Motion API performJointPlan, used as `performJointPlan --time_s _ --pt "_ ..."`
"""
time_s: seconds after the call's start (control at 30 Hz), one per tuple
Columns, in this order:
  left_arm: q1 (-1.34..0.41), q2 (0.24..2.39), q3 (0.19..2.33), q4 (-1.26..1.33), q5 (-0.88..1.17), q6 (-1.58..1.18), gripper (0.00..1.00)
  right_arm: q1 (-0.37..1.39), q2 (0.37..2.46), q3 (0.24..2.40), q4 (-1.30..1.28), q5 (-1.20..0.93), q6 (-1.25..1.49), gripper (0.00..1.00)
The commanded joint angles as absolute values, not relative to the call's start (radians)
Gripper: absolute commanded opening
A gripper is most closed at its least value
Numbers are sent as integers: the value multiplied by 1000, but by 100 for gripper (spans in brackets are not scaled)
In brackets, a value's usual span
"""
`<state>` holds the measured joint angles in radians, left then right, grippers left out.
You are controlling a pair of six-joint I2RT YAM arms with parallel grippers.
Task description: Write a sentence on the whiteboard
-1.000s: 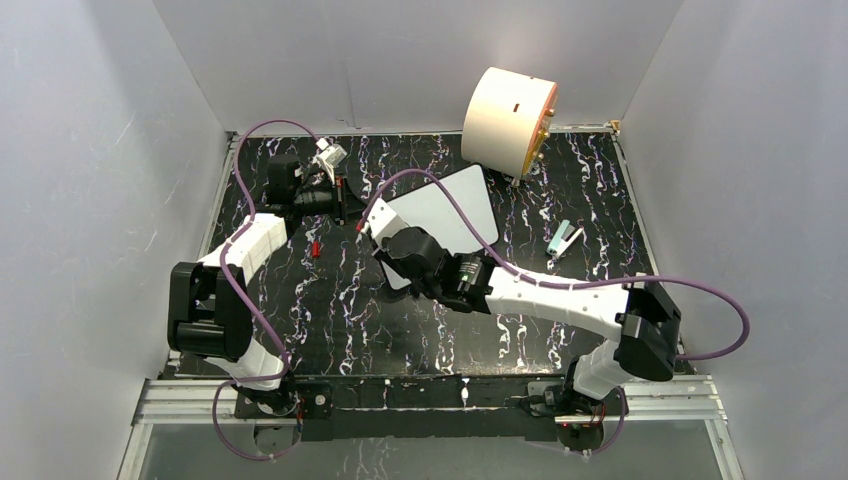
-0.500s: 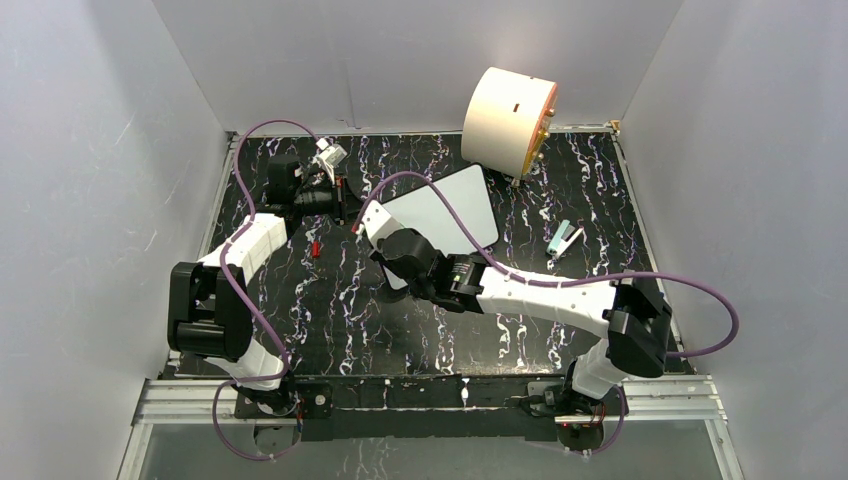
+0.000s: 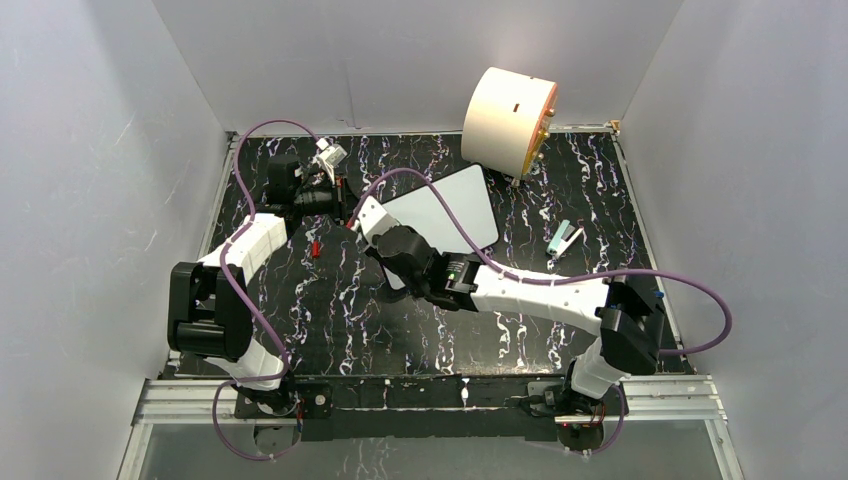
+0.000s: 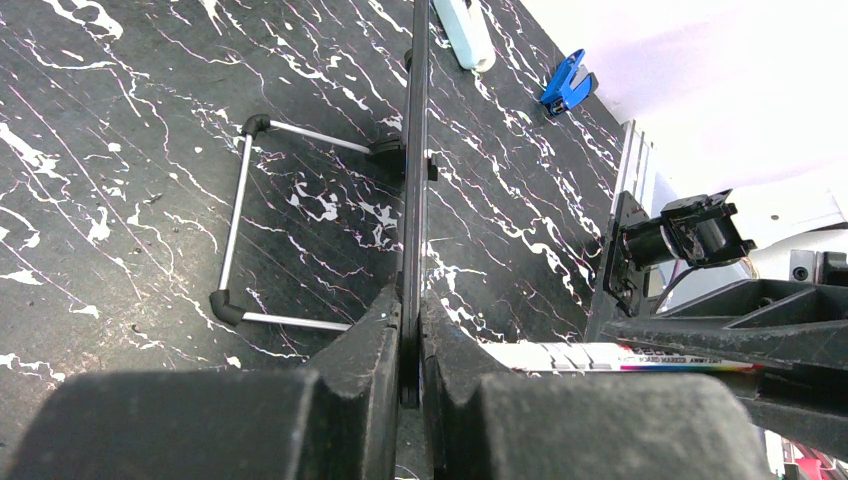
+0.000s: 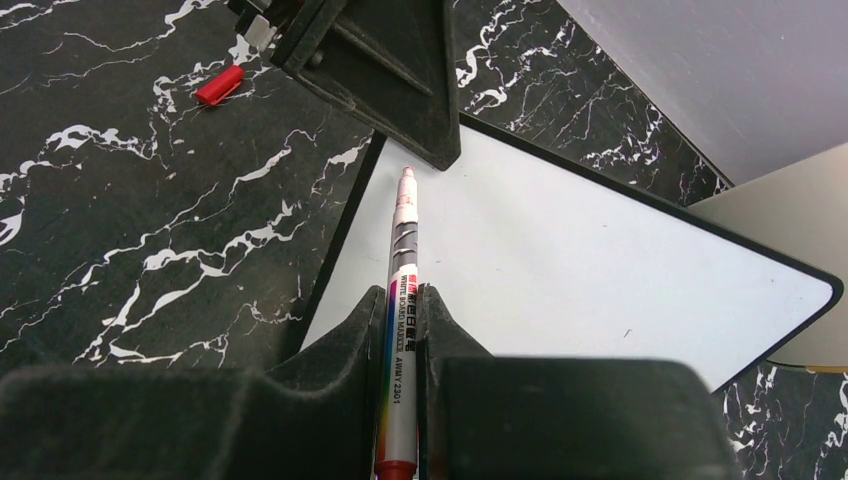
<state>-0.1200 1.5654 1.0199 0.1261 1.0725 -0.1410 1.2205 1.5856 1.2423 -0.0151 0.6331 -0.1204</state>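
White rectangular whiteboard with a thin black rim [image 3: 455,205] stands propped up mid-way back on the black marbled surface [image 3: 400,335], its face blank. The left gripper [image 4: 410,335] is clamped on its left edge, likely to steady it for writing. The right gripper [image 5: 403,297] pinches a white-barrelled marker [image 5: 405,225], its tip aimed at that same edge. The board's long axis runs from the left gripper toward the right rear.

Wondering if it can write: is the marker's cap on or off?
Off: whiteboard marker's tip is bare; a red cap lies on the table.
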Motion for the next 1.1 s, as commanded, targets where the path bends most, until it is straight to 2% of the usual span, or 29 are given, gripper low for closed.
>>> performJointPlan --time_s 0.0,1.07 --pt "-138 1557 1016 81 1054 -123 0 1225 1602 1305 52 661 -142 0" --pt "-140 1560 1015 81 1058 -123 0 1225 1651 1356 -82 651 -110 0"
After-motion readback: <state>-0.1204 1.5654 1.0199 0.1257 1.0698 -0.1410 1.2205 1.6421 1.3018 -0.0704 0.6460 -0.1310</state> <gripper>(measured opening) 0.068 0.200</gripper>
